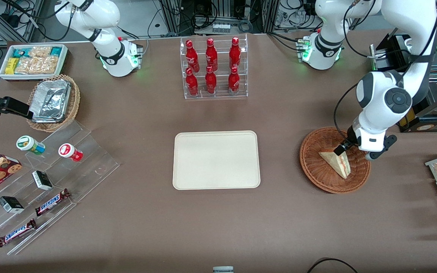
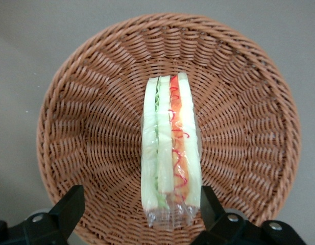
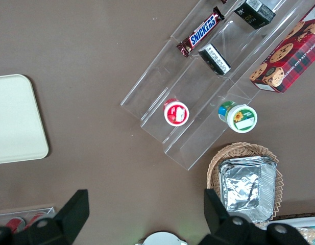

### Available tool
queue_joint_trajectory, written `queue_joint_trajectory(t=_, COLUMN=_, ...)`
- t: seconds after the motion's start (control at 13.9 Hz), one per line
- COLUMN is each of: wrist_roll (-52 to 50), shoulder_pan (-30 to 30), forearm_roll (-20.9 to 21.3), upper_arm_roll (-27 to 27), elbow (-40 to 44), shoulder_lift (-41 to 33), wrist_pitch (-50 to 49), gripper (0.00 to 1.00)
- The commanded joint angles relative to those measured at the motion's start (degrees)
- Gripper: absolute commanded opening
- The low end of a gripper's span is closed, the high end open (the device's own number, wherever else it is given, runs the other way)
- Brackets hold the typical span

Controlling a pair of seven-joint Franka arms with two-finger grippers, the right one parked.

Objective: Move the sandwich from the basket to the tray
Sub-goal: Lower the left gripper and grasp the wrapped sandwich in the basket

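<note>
Sandwich point(image 1: 338, 163) lies in the brown wicker basket point(image 1: 317, 170), cut edge up, wrapped in clear film; green, orange and red layers show between pale bread slices. Gripper point(image 2: 139, 212) hangs low over the basket, above the sandwich's end at about 1 o'clock from the basket's centre in the front view. Its fingers point(image 2: 70, 206) are spread wide, one on each side of the sandwich and neither touching it. Tray point(image 1: 216, 159) sits flat and bare at mid-table, well apart from the basket toward the parked arm's end. Rack of red bottles point(image 1: 213, 66) stands at 12 o'clock from the tray.
</note>
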State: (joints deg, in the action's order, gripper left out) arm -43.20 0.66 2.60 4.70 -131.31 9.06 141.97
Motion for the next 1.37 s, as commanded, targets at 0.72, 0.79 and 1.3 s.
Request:
queue_joint_trajectory(t=0.72, wrist_roll=-5.7, shoulder_pan=-0.7, forearm_roll=1.0, upper_arm_roll=0.2, elbow=0.4, shoulder_lift=6.1, wrist_pitch=7.8, gripper=0.82)
queue_joint_trajectory(t=0.79, wrist_roll=-5.8, shoulder_pan=-0.7, forearm_roll=1.0, upper_arm_roll=0.2, elbow=0.4, shoulder_lift=6.2, wrist_pitch=7.8, gripper=0.62)
queue_joint_trajectory(t=1.3, wrist_roll=-3.7, shoulder_pan=-1.9, forearm_roll=1.7, upper_arm_roll=0.7, elbow=7.4, shoulder_lift=3.0, wrist_pitch=-7.1, gripper=0.00)
